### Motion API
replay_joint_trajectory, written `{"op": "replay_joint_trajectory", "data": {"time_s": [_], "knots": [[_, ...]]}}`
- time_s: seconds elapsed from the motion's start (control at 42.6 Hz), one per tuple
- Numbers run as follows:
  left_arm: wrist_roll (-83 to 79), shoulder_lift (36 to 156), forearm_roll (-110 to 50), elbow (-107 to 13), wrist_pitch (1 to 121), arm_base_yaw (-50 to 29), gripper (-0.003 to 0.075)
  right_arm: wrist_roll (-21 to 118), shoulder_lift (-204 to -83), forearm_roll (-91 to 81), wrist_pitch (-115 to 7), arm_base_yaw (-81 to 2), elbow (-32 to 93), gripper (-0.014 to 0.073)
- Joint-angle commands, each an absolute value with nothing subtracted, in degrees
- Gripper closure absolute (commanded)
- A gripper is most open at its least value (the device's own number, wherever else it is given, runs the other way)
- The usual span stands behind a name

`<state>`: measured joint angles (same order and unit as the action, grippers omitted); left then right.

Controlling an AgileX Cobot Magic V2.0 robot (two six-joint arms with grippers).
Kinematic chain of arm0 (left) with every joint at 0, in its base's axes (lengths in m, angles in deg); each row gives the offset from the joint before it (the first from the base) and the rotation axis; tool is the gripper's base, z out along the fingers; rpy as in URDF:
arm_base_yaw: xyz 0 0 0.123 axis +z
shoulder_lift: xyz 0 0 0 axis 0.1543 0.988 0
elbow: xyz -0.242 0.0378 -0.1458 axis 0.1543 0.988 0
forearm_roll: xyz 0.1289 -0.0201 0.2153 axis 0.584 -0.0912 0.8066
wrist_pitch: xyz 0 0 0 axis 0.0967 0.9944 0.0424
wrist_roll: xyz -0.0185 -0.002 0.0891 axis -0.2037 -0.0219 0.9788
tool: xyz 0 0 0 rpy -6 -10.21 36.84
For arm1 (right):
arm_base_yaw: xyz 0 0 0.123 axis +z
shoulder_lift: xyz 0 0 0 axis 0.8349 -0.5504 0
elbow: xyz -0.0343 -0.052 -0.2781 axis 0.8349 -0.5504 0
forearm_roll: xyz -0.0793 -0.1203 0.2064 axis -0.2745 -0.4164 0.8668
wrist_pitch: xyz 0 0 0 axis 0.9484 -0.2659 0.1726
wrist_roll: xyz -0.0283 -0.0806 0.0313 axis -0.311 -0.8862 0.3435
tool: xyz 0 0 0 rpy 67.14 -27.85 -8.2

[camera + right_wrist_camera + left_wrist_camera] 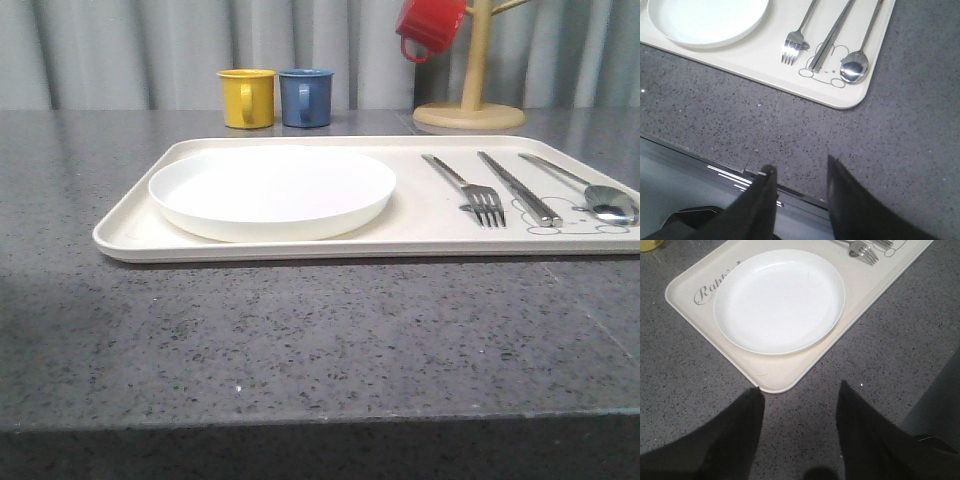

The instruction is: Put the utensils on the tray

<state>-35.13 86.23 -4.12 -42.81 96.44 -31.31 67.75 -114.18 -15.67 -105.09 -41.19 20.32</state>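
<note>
Basically done: plate (272,190), fork (470,190), chopsticks (520,187) and spoon (590,190) are all lying on the tray (130,235). Left claw (797,402) and right claw (800,182) are hanging empty, fingers apart, over the table (320,340). Next I'd expect only retracting.

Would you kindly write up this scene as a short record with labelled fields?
tray: large cream rectangular plastic tray on the dark speckled counter
plate: round white plate on the tray's left part
cutlery: silver metal fork, straight chopsticks and spoon side by side on the tray's right part
left end effector: open, empty, above the counter near a tray corner
right end effector: open, empty
behind the tray: yellow mug, blue mug, red mug on a wooden stand
</note>
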Motion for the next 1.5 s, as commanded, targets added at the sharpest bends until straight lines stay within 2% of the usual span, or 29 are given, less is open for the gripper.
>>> {"op": "replay_joint_trajectory", "data": {"time_s": [0.0, 0.141, 0.211, 0.822, 0.94, 1.198, 1.48], "knots": [[-35.49, 86.05, -4.12, -44.38, 92.31, -31.79, 0.0498, 67.87, -113.91, -15.87, -99.86, -41.17, 21.0, 0.044], [-35.49, 86.05, -4.12, -44.38, 92.31, -31.79, 0.0679, 67.87, -113.92, -15.87, -99.6, -41.17, 20.95, 0.0638], [-35.49, 86.05, -4.12, -44.38, 92.31, -31.79, 0.0741, 67.87, -113.92, -15.87, -98.72, -41.17, 20.95, 0.0656], [-35.49, 85.94, -4.12, -44.38, 92.31, -31.79, 0.0741, 67.82, -113.92, -15.67, -97.7, -41.17, 20.95, 0.0661], [-35.49, 85.36, -4.12, -44.38, 92.21, -29.52, 0.0741, 67.82, -113.92, -15.66, -97.76, -41.17, 20.95, 0.0661], [-35.49, 77.56, -3.44, -39.03, 82.99, -15.44, 0.0741, 67.82, -113.92, -15.66, -97.76, -41.17, 20.95, 0.0661], [-35.49, 61.62, -3.05, -27.02, 72.43, 0.87, 0.0741, 67.82, -113.92, -15.66, -97.82, -41.17, 20.95, 0.0661]]}}
